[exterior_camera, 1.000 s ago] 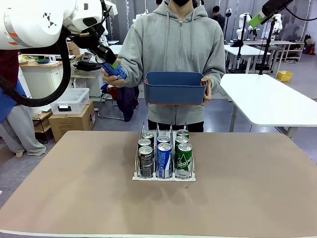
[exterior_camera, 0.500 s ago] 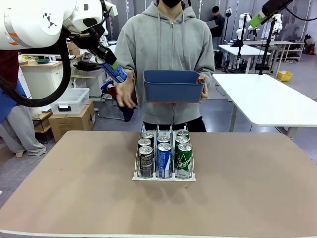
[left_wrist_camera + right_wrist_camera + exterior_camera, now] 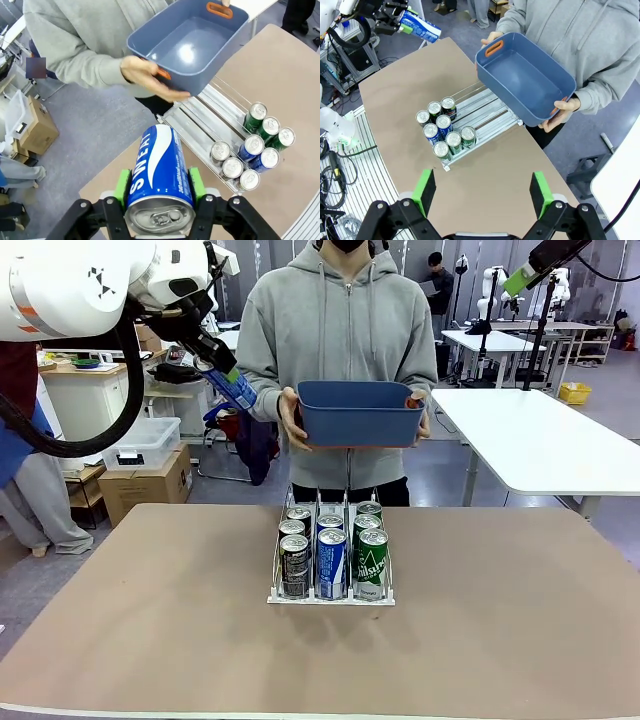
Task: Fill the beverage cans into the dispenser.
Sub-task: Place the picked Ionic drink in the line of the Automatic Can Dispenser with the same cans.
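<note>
The slim blue-and-white metal drink can (image 3: 159, 172) sits clamped between the green pads of my left tool (image 3: 159, 187), silver top toward my wrist camera, white lettering running up its side. In the front view this can (image 3: 232, 388) hangs high over the counter's far left, long axis tilted, its free end slanting down toward the person. Below, the small metal wire dispenser with three lanes and a white base (image 3: 331, 595) stands mid-counter, lanes running from my side toward the person. It holds eight upright cans: three black ones (image 3: 294, 562) in the left lane, two blue-and-white ones (image 3: 331, 560) in the middle, three green ones (image 3: 372, 558) in the right. They crowd the near end; the far end of each lane is bare. Behind the dispenser a person in a grey hoodie holds a dark blue rectangular plastic tub (image 3: 358, 414) with both hands, above the brown counter (image 3: 150, 620). My right tool (image 3: 482, 195) hovers high, its fingers spread wide apart, gripping nothing.
</note>
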Available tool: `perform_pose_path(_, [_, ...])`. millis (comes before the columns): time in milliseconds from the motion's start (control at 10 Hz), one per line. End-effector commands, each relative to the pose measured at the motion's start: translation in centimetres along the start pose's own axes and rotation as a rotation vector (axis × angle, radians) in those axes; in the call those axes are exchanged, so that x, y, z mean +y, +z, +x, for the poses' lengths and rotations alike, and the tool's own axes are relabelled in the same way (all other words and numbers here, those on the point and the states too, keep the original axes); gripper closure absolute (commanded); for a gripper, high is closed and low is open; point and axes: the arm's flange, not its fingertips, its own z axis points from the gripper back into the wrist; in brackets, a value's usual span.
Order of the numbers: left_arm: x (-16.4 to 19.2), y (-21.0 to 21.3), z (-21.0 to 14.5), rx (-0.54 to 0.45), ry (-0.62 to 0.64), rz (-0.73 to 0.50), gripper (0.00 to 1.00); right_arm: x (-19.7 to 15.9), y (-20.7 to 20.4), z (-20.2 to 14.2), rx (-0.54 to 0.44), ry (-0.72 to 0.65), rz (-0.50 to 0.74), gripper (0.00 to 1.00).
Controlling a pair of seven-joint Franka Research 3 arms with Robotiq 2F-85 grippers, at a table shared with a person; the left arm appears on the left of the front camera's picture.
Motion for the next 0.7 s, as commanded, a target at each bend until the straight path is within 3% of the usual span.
perform_pose_path(0, [-2.4,0.9,-1.0,0.017,0.039,-0.017,0.43,0.1,0.0,-0.2,0.005,0.005,0.002,0.00])
perform_pose_path(300, [-7.9,1.6,-2.9,0.019,0.150,0.021,0.43,0.1,0.0,-0.2,0.005,0.005,0.002,0.00])
perform_pose_path(600, [-12.6,1.5,-4.9,0.130,0.068,-0.094,0.43,0.1,0.0,-0.2,0.005,0.005,0.002,0.00])
